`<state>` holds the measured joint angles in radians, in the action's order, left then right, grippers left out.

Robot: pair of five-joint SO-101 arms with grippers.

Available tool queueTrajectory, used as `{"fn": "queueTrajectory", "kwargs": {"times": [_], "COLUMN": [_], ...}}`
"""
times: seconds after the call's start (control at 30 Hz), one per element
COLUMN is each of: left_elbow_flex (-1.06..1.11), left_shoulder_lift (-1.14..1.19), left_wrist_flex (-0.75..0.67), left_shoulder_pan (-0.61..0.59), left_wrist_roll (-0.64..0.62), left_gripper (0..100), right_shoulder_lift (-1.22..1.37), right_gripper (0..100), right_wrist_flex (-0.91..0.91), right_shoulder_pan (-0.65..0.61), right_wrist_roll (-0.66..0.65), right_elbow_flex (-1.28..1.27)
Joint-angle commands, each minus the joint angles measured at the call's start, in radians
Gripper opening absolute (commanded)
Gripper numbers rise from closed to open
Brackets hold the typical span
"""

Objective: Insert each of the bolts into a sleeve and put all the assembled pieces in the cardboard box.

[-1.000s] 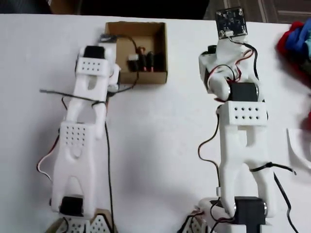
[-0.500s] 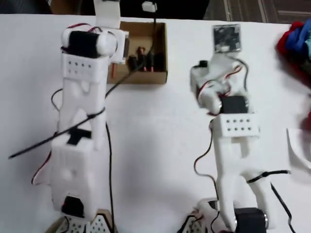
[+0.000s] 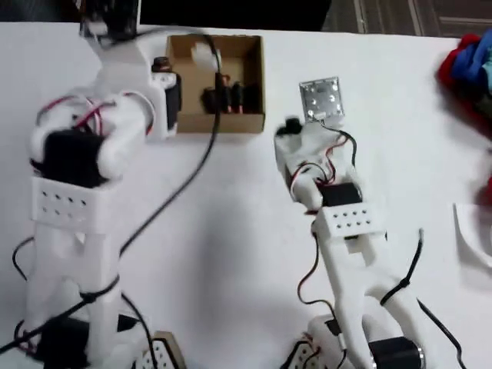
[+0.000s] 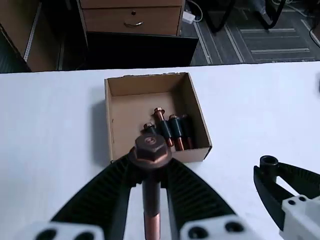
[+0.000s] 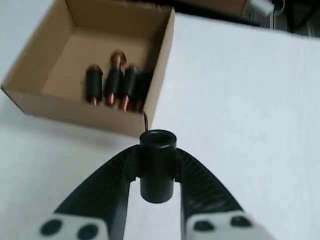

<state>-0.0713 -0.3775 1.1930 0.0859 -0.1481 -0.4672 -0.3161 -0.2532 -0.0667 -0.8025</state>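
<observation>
1. the left gripper (image 4: 150,167) is pressed together on a copper bolt (image 4: 151,150), its fingers meeting the shank just under the hex head. the rest of the shank is free.
2. the right gripper (image 5: 156,162) pinches a black sleeve (image 5: 157,167) by its outer wall. the open bore shows clear of the fingers.
3. both parts hang above the table (image 3: 231,231), near each other and apart. the bolt is not yet in the sleeve. in the left wrist view the sleeve (image 4: 268,162) sits off to one side of the bolt.
4. the box (image 3: 219,123) stands by the table's far edge, closer to the left arm. assembled pieces (image 4: 170,131) lie side by side on its floor against one wall, also seen from the right wrist (image 5: 115,82).
5. handling, as i judge it: the bolt is stiff metal, smooth and small but dense, so it could swivel or slip in a two-finger pinch. holding it close under the head leaves the shank free to enter.
6. the sleeve looks rigid and light. it is best held at mid-wall, as it is here, so neither end is blocked.
7. the bore seems a close fit, so the two axes must line up well. a tilted bolt would likely jam at the rim or push the sleeve askew.
</observation>
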Motion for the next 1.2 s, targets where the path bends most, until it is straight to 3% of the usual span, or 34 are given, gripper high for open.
{"fn": "queueTrajectory", "kwargs": {"times": [0.0,0.1,0.6,0.8,0.97,1.07,1.17], "left_elbow_flex": [0.355,0.364,0.363,0.415,0.532,0.725,0.98], "left_shoulder_lift": [-0.048,-0.049,-0.048,-0.057,-0.305,-0.535,-0.715], "left_wrist_flex": [-0.373,-0.446,-0.436,-0.427,-0.417,-0.545,-0.876], "left_shoulder_pan": [-0.009,-0.002,-0.051,-0.048,-0.015,0.014,0.003], "left_wrist_roll": [-0.008,-0.008,-0.011,-0.012,-0.009,-0.006,-0.005], "left_gripper": [3,3,3,3,3,3,3], "right_shoulder_lift": [-0.031,-0.005,0.018,0.024,0.019,0.021,0.028], "right_gripper": [2.0,2.0,2.1,2.0,1.9,1.9,1.9], "right_wrist_flex": [0.151,0.151,0.182,0.395,0.802,0.984,1.009], "right_shoulder_pan": [-0.027,-0.035,-0.008,-0.01,-0.016,-0.018,-0.01], "right_wrist_roll": [-0.011,-0.011,-0.008,-0.005,-0.012,-0.012,-0.011], "right_elbow_flex": [-0.008,-0.031,-0.123,-0.226,-0.405,-0.482,-0.491]}}
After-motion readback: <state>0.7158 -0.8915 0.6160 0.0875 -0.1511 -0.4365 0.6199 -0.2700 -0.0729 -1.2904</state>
